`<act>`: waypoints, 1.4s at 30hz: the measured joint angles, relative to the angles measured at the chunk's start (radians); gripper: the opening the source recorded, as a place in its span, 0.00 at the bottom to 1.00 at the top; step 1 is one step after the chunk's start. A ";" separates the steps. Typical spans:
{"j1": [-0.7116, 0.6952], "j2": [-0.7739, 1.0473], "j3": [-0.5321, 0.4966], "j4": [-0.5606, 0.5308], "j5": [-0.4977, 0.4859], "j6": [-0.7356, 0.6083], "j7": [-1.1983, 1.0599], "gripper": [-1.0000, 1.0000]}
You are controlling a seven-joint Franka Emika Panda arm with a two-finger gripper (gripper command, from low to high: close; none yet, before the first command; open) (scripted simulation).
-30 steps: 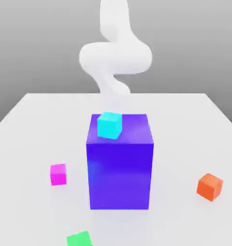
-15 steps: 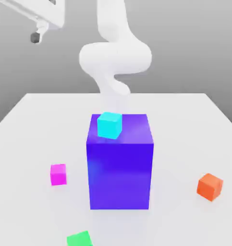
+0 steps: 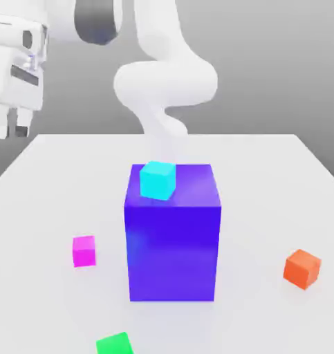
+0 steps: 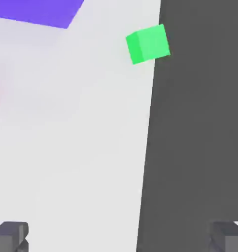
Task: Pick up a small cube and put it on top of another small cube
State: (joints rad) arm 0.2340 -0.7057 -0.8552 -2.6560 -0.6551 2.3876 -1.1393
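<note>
Our white two-fingered gripper (image 3: 11, 130) had swung down into sight, spread and empty, above and well apart from the big blue block (image 3: 172, 252). The small magenta-pink cube (image 3: 84, 252) lay beside that block, toward the exterior view's left, so we judged grasping still ahead.
</note>
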 joint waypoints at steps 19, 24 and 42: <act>0.220 0.143 -0.448 -0.164 -0.313 0.133 -0.850 0.50; 0.320 0.185 -0.597 -0.203 -0.408 0.176 -1.057 0.50; 0.831 0.064 -1.226 -0.118 -0.891 0.206 -0.947 0.00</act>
State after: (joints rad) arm 1.0647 -0.6421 -2.0813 -2.7736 -1.5464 2.5935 -2.0860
